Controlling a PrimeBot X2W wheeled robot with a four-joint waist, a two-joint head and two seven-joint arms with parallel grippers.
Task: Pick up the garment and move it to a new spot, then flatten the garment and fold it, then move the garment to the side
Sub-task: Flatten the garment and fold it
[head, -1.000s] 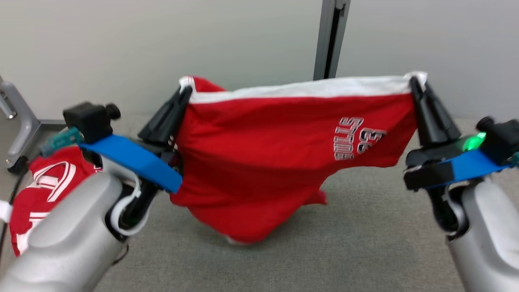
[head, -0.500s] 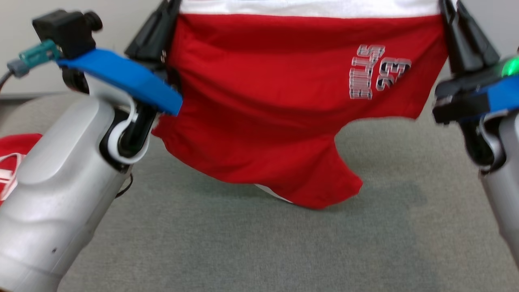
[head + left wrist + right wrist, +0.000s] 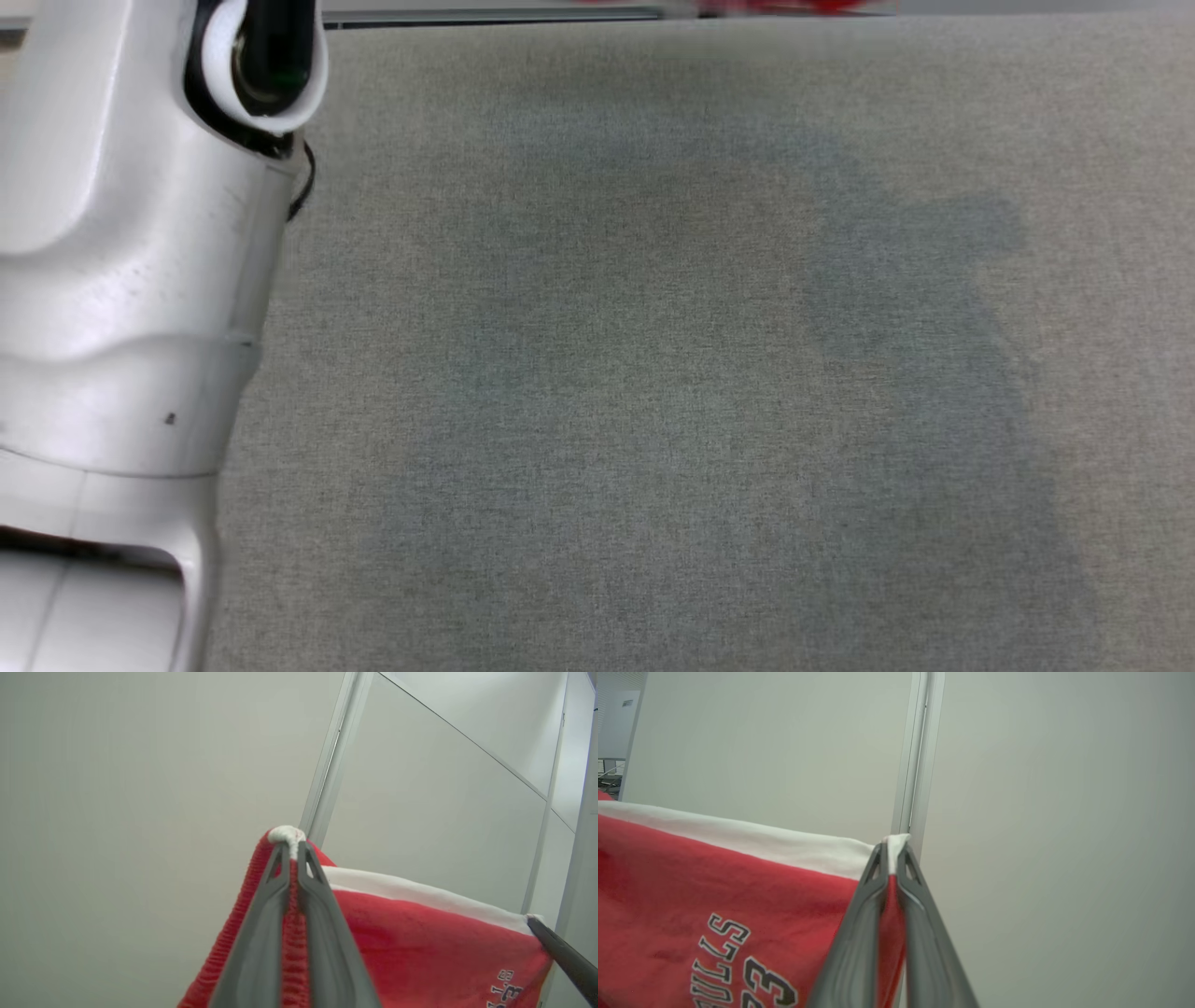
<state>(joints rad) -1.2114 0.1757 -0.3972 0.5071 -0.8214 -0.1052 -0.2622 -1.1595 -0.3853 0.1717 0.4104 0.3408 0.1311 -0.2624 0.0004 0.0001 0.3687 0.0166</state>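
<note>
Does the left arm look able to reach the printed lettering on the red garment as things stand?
Probably not. The left end effector is shut on one corner of the waistband, holding the garment up, and the lettering lies near the right end effector at the other corner.

A wide, flat surface covered in grey-green woven fabric (image 3: 597, 392) is stretching across the head view, its fine weave showing evenly from the bottom of the picture almost to the top. Soft shadows are falling on it: a darker, upright patch (image 3: 924, 308) is lying right of the middle, and a fainter, broader one (image 3: 560, 280) is spreading across the centre. Near the top, the covering is ending at a straight far edge, where a thin dark strip (image 3: 485, 16) is running alongside it. A blurred sliver of a red garment (image 3: 775, 6) is showing at that edge; whether it is touching the surface cannot be told.
</note>
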